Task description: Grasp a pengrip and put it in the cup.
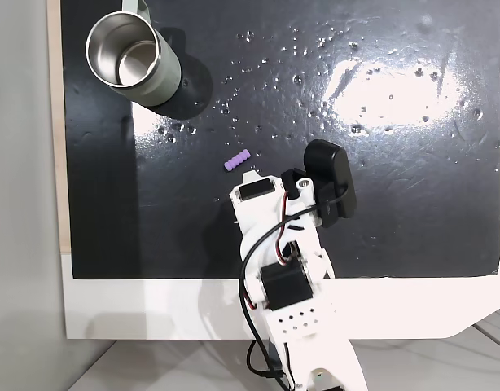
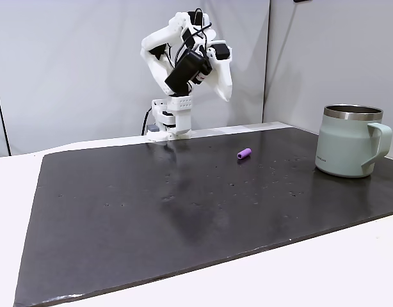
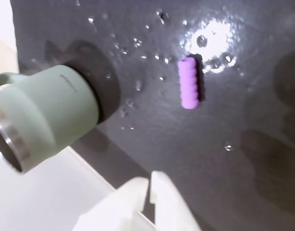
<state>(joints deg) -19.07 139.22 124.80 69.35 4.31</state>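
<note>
The light-purple ribbed pengrip (image 1: 238,159) lies flat on the black mat (image 1: 380,212), also seen in a fixed view from the side (image 2: 244,153) and in the wrist view (image 3: 189,83). The cup (image 1: 164,81), pale grey-green outside with a steel rim, stands upright at the mat's corner (image 2: 347,144) (image 3: 51,110). My white gripper (image 2: 226,94) hangs in the air well above the mat, short of the pengrip, tip pointing down. Its fingers (image 3: 164,192) lie close together with nothing between them. From above the gripper (image 1: 249,176) sits just below the pengrip.
The black mat lies on a white table (image 2: 312,275). Small specks and glare spots dot the mat. A black camera (image 1: 335,181) rides on the arm's wrist. Grey walls stand behind the arm's base (image 2: 174,118).
</note>
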